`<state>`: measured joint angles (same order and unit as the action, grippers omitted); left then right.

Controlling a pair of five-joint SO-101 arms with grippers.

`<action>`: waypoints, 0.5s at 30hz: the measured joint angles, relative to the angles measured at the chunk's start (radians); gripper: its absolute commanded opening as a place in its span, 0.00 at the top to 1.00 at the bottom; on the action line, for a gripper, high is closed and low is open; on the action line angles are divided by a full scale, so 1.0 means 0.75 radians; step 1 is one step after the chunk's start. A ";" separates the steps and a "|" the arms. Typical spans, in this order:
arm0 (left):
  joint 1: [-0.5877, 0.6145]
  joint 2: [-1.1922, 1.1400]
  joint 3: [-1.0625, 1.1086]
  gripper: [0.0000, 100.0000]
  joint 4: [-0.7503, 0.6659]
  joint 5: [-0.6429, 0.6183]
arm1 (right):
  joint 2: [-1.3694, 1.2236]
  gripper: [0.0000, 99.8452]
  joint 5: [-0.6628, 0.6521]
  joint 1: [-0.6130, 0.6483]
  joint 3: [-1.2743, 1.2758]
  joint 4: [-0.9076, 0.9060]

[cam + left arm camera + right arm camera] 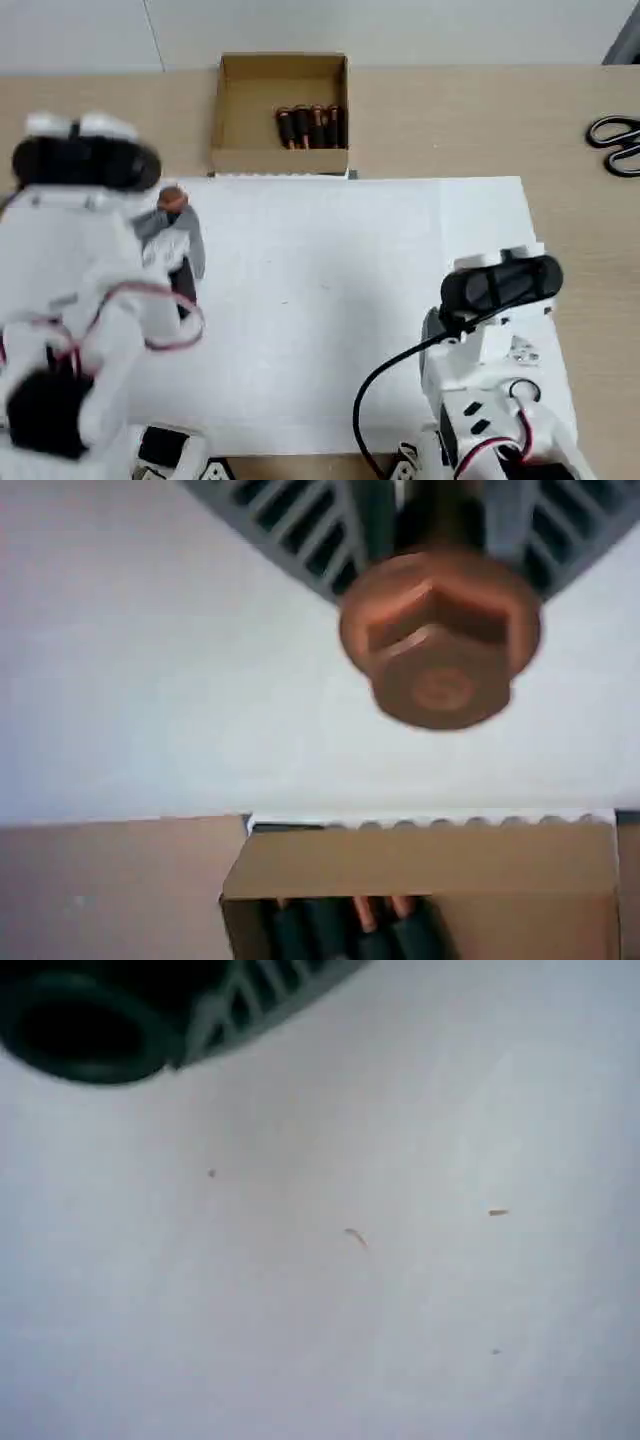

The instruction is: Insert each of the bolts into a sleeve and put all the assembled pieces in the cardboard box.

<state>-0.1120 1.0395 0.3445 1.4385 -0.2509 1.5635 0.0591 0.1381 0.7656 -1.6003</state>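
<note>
High view: left gripper (173,222) is clamping a copper bolt (172,198) over the white sheet (350,300), head pointing twd the cardboard box (283,160). Assembled pcs (312,127) are lying inside the box.

Left wrist view: the bolt's hex head is facing the cam, with the box sitting just past the sheet's edge.

Right wrist view: right gripper (230,1005) is hanging over the sheet; open or closed, can't tell.

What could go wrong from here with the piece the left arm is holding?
The copper hex-headed bolt sticks out of the left claw short of the open cardboard box; it could slip onto the white sheet. Carried low, it may strike the box's near wall.
</note>
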 measured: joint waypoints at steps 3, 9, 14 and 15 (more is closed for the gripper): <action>0.000 0.270 0.291 0.99 -0.127 -0.008 | 0.110 1.00 0.002 0.012 0.086 0.047; 0.004 0.759 0.763 0.99 -0.274 -0.110 | 0.270 1.00 0.004 0.020 0.264 0.068; 0.010 0.959 0.939 0.99 -0.286 -0.248 | 0.317 1.00 0.004 0.023 0.389 0.158; 0.010 0.976 0.962 0.99 -0.293 -0.272 | 0.321 1.00 0.004 0.023 0.419 0.186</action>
<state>-0.1043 1.7714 1.0656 1.2190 -0.4549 1.8044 0.0621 0.1550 1.0802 -1.4607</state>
